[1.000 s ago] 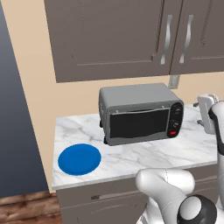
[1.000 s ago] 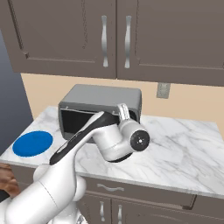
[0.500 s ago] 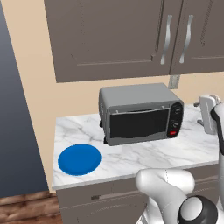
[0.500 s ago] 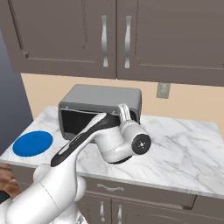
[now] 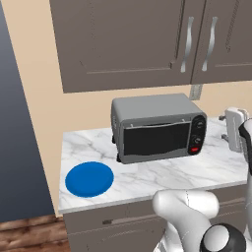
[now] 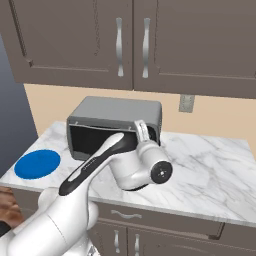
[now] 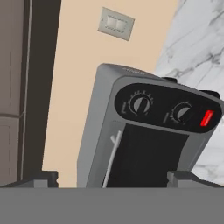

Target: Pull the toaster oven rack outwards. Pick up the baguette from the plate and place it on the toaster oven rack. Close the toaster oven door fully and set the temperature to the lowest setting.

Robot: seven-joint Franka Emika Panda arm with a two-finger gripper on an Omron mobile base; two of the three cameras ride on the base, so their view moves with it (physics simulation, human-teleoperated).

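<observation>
My hand view alone gives the toaster oven (image 7: pixel 144 140) knobs close up, with my gripper (image 7: pixel 109 178) spread wide and empty. In my left base view the toaster oven door (image 5: pixel 156 139) sits shut at centre frame, the plate (image 5: pixel 89 178) lower left. I cannot make out the baguette or rack anywhere.

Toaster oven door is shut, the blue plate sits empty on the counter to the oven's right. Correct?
Not quite. The toaster oven door is shut and the plate is empty, but the left base view shows the plate on the counter to the oven's left, not its right.
</observation>
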